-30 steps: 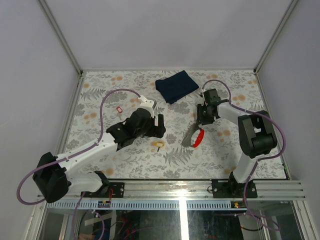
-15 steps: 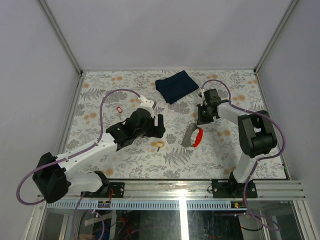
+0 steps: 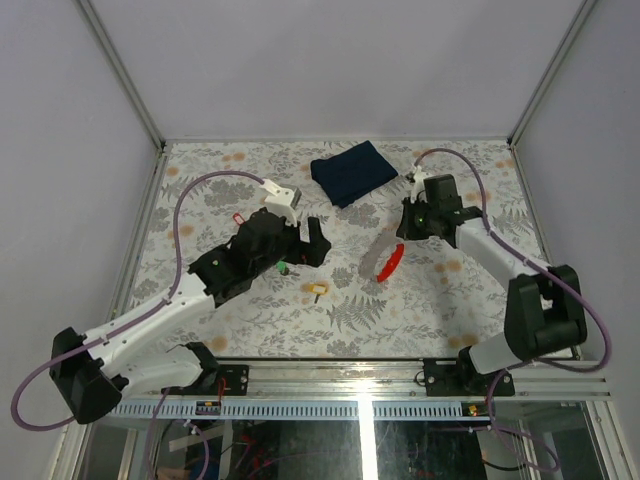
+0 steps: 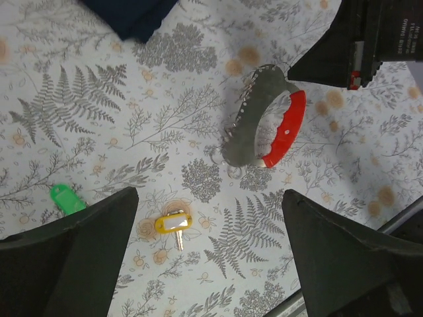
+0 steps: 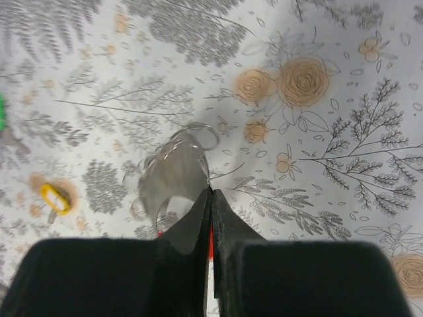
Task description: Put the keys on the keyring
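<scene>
Near yellow key (image 4: 173, 223), red-and-grey keyring (image 4: 248, 132).

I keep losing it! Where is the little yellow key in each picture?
Top external: yellow key low centre, below-left of the keyring.
Left wrist: yellow key near bottom, below-left of the keyring.
Right wrist: yellow key at left edge, left of the keyring.
Shared landmark: the keyring.

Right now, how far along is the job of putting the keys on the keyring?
Nothing is done yet: neither key is on the keyring. In hand: the right gripper is shut on one end of the keyring. The left gripper hangs open, holding nothing. Left to do: the green key and the yellow key both lie loose on the table, apart from the ring.
</scene>
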Action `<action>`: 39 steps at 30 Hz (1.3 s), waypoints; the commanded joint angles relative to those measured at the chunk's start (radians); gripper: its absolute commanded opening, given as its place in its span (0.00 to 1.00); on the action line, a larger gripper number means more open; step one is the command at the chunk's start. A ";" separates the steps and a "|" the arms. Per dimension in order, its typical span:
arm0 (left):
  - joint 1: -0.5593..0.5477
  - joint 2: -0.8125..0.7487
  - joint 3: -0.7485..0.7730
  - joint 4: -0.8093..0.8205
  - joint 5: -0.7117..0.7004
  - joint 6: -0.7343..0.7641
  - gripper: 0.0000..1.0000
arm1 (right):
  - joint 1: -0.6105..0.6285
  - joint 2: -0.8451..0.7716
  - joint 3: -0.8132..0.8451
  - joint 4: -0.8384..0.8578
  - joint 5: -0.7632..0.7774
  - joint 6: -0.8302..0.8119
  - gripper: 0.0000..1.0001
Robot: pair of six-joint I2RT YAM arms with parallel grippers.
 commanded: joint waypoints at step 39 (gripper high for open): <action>0.004 -0.132 0.008 0.340 0.580 0.388 0.38 | 0.327 -0.530 0.128 -0.118 -0.359 -0.319 0.00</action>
